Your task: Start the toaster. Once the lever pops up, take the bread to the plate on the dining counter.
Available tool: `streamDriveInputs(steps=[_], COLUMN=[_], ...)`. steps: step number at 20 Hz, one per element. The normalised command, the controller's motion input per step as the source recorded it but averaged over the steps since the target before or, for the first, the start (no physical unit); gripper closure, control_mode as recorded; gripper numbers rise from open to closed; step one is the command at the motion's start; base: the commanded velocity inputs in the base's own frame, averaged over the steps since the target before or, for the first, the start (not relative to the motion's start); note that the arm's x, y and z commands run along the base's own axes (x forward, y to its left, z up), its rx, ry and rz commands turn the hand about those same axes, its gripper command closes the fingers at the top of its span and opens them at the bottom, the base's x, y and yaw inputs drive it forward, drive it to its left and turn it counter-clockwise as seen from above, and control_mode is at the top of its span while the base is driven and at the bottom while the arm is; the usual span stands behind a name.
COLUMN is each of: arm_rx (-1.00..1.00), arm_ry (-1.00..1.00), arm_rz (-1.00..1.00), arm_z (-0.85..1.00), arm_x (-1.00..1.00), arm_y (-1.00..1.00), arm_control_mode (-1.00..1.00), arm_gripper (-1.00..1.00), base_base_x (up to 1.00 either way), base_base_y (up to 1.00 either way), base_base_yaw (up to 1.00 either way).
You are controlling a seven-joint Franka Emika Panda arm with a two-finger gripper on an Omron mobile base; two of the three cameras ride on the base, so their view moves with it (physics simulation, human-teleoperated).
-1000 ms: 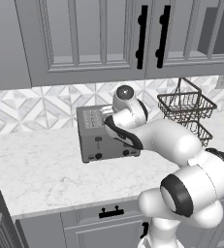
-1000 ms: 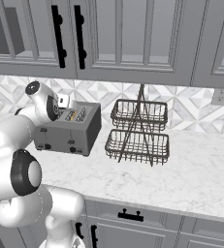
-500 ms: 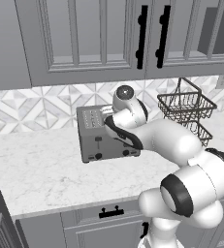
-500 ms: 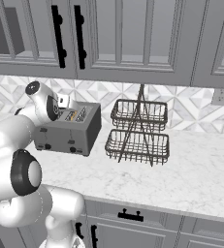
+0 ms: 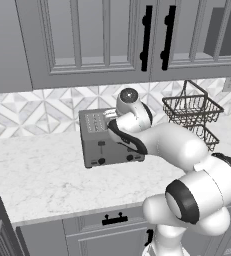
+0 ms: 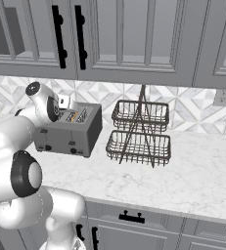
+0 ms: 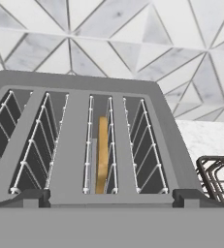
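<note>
Here the bread [image 7: 102, 154] sits in the toaster [image 7: 84, 145] slot below the open hand [image 7: 108, 196].

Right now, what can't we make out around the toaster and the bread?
- Pincer: behind the arm's wrist in both base views, so its height above the toaster is unclear.
- Toaster's right-hand lever: covered by the forearm in the left base view.
- Bread: a thin edge deep in the third slot in the hand view; how far it stands up is unreadable.
- Lever positions: too small in the right base view.
- Wire basket: cut off by the hand view's right edge.

Bread [image 7: 102, 154] upright in toaster [image 7: 65, 160] slot
</note>
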Motion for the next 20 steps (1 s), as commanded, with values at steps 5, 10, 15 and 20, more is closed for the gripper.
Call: streamDriveInputs(steps=[5,10,15,20], arm_rx=[0.00,0.00,0.00,0.00], arm_ry=[0.00,0.00,0.00,0.00], arm_rz=[0.00,0.00,0.00,0.00], arm_z=[0.00,0.00,0.00,0.00], arm_x=[0.00,0.00,0.00,0.00], arm_y=[0.00,0.00,0.00,0.00], arm_control_mode=[-1.00,-1.00,-1.00,-1.00], arm_gripper=[-1.00,-1.00,-1.00,-1.00], base_base_x=[0.00,0.00,0.00,0.00], base_base_y=[0.00,0.00,0.00,0.00], base_base_yaw=[0.00,0.00,0.00,0.00])
